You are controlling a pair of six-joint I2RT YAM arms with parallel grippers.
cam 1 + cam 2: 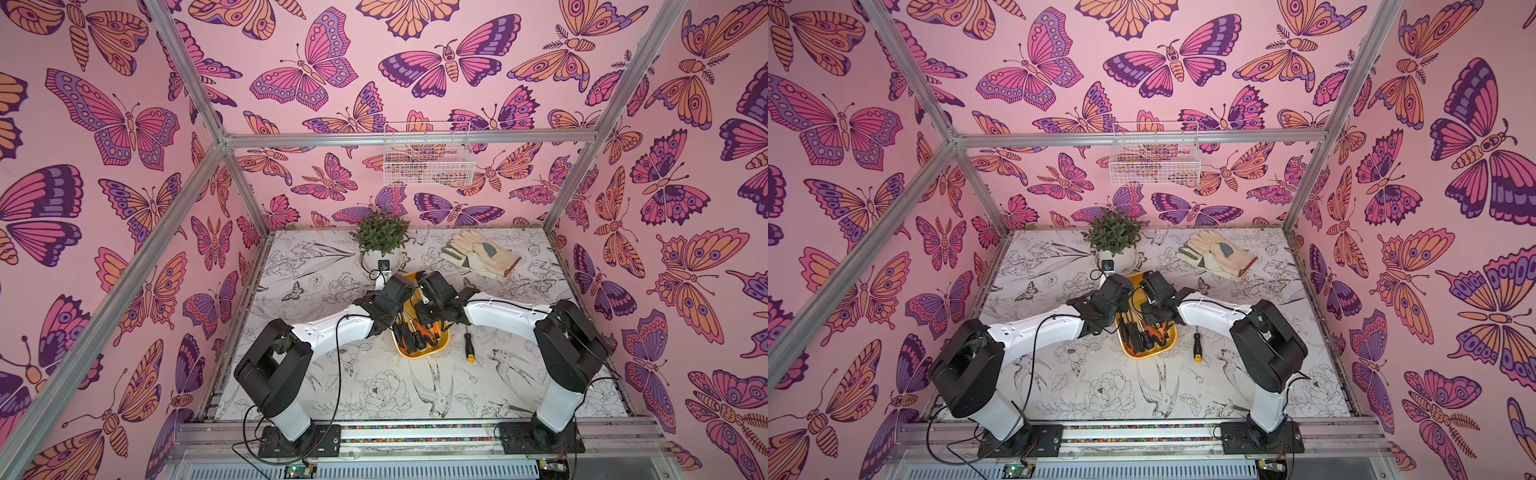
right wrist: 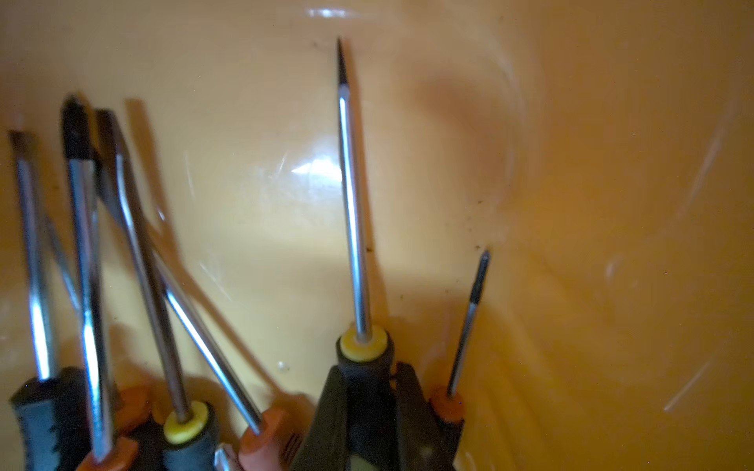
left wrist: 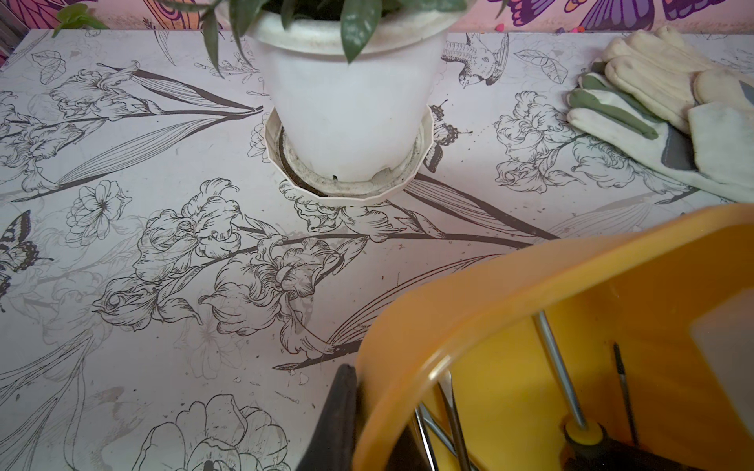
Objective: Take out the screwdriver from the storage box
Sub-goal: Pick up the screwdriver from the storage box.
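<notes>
In the storage box (image 1: 436, 351), 1 screwdriver (image 2: 354, 224) is clamped at its handle by the right gripper (image 2: 367, 373), with the shaft pointing straight ahead of the jaws. The left gripper (image 3: 359, 424) is closed on the box rim.

Shallow yellow storage box (image 1: 424, 354), rounded corners + raised rim. Bunch of screwdrivers (image 1: 415, 340) inside, handles all twd same end; black-handled screwdriver (image 2: 354, 228) w/ yellow collar lies apart.
</notes>
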